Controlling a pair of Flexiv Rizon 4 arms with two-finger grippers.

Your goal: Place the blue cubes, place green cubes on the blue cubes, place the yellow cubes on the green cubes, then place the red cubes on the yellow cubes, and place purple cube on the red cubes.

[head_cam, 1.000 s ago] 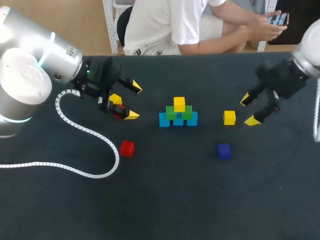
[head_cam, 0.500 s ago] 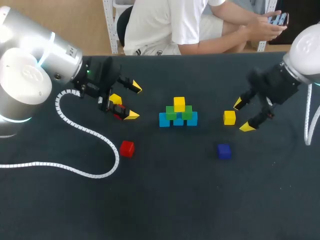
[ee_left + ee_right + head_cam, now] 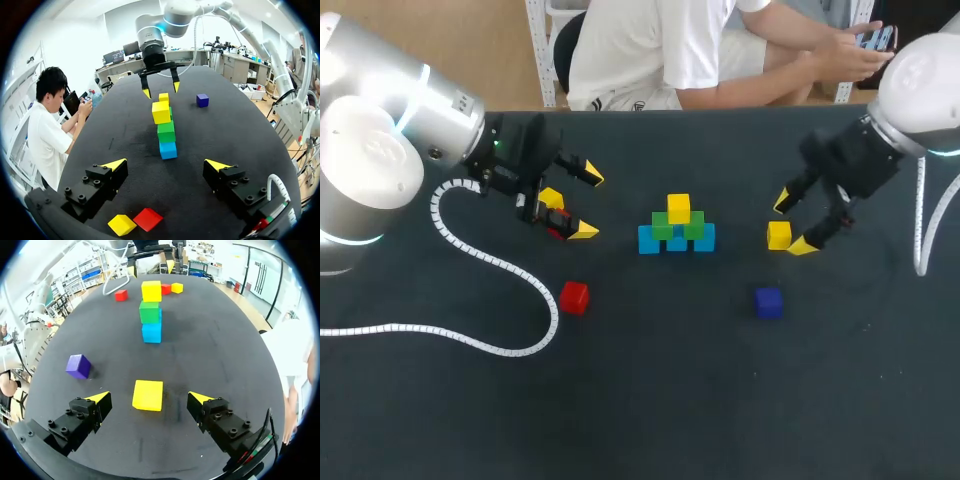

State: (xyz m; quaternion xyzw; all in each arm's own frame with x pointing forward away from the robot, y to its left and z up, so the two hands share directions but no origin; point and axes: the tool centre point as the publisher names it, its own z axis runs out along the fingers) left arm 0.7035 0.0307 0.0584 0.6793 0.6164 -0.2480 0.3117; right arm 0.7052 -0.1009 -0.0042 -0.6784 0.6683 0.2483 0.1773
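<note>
Straddling a yellow cube [image 3: 148, 395] without touching it, the right gripper [image 3: 148, 398] has its jaws wide in its wrist view; the head view leaves that gap unclear. The left gripper [image 3: 588, 203], upper left, is also wide and empty, above a second yellow cube [image 3: 122, 224] and a red cube [image 3: 147, 219]. The matte, sharp-edged pyramid [image 3: 677, 225] sits at centre, layered blue, green, yellow. The wrist views flatten it into a column. A purple cube [image 3: 768, 302] lies lower right.

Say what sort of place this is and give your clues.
Likely a robotics lab bench: left gripper and right gripper, yellow-tipped, over a dark table with a stack of coloured cubes.
</note>
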